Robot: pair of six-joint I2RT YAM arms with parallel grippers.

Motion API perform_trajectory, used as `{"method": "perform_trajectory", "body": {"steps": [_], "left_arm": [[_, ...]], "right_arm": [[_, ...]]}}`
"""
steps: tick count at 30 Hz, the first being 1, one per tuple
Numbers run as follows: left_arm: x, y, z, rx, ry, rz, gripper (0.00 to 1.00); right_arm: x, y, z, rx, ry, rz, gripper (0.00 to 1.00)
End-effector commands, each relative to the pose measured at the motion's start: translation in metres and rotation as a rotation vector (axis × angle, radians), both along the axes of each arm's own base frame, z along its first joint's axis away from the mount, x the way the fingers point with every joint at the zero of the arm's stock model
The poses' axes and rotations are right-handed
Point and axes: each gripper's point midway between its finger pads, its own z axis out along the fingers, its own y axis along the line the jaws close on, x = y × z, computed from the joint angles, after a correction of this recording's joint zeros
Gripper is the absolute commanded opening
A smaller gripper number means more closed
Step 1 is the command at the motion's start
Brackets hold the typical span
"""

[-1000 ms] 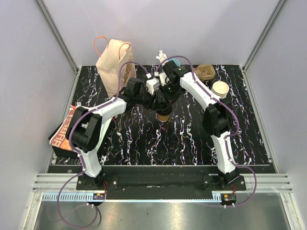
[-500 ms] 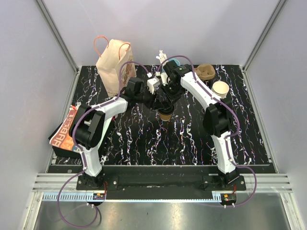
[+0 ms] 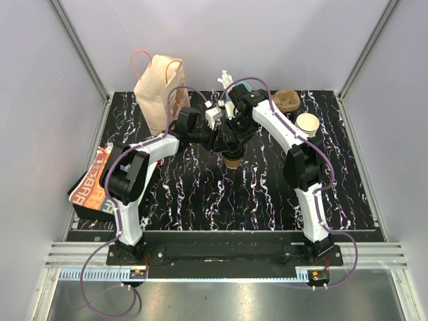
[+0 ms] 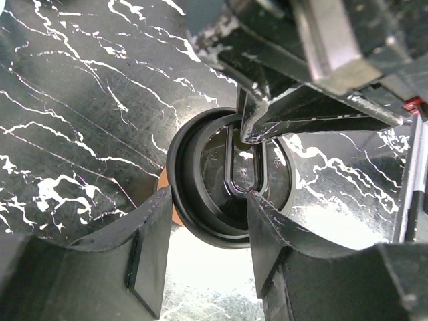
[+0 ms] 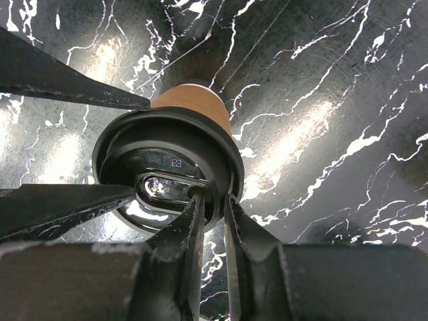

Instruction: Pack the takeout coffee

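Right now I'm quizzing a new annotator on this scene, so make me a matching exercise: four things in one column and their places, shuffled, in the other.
Things
1. brown paper bag
2. black lid
3. open pale-inside cup
4. orange printed packet

Places
A. back right of the table
B. on the tan cup at mid-table
C. at the near left edge
D. back left corner

Pairs: 1-D; 2-B; 3-A; 4-C
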Motion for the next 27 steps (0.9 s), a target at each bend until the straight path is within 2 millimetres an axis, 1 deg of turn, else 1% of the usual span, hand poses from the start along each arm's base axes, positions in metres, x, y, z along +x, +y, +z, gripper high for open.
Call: {"method": "perform_trajectory", "body": {"steps": [1, 2, 3, 5, 6, 8, 9, 10, 13, 17, 21, 23, 25, 27], "left_arm": [[-0.026, 0.011, -0.029, 0.071, 0.166, 0.002, 0.27], [-0.026, 0.012, -0.025, 0.061, 0.168, -0.002, 0.32], [-0.022, 0.014, -0.019, 0.052, 0.157, 0.004, 0.39], [-0.02, 0.016, -0.008, 0.03, 0.149, 0.003, 0.47], [-0.019, 0.016, -0.003, 0.019, 0.143, 0.0, 0.48], [-0.02, 0.016, 0.008, -0.002, 0.14, -0.014, 0.55], [-0.02, 0.015, 0.016, -0.012, 0.122, -0.02, 0.56], [-0.021, 0.015, 0.02, -0.022, 0.12, -0.032, 0.61], [-0.021, 0.015, 0.034, -0.042, 0.099, -0.044, 0.68], [-0.017, 0.017, 0.046, -0.059, 0.089, -0.04, 0.72], [-0.014, 0.02, 0.052, -0.071, 0.092, -0.029, 0.75], [-0.013, 0.023, 0.056, -0.078, 0.089, -0.024, 0.75], [-0.012, 0.025, 0.058, -0.078, 0.076, -0.017, 0.76], [-0.013, 0.026, 0.056, -0.074, 0.074, -0.015, 0.76]], "right_arm": [[-0.014, 0.047, 0.011, 0.157, 0.012, 0.087, 0.22], [-0.014, 0.048, 0.013, 0.16, 0.011, 0.087, 0.22], [-0.014, 0.048, 0.013, 0.159, 0.007, 0.089, 0.21], [-0.014, 0.048, 0.017, 0.163, 0.001, 0.09, 0.22], [-0.013, 0.048, 0.018, 0.165, -0.002, 0.092, 0.22], [-0.012, 0.049, 0.02, 0.168, -0.009, 0.095, 0.22], [-0.012, 0.049, 0.023, 0.17, -0.014, 0.097, 0.22], [-0.012, 0.051, 0.025, 0.179, -0.018, 0.102, 0.22], [-0.013, 0.052, 0.031, 0.192, -0.02, 0.111, 0.22], [-0.014, 0.055, 0.044, 0.221, -0.036, 0.124, 0.25], [-0.016, 0.058, 0.062, 0.256, -0.051, 0.145, 0.32], [-0.018, 0.06, 0.072, 0.28, -0.065, 0.158, 0.37], [-0.016, 0.059, 0.08, 0.293, -0.078, 0.158, 0.4], [-0.016, 0.057, 0.08, 0.292, -0.08, 0.159, 0.42]]}}
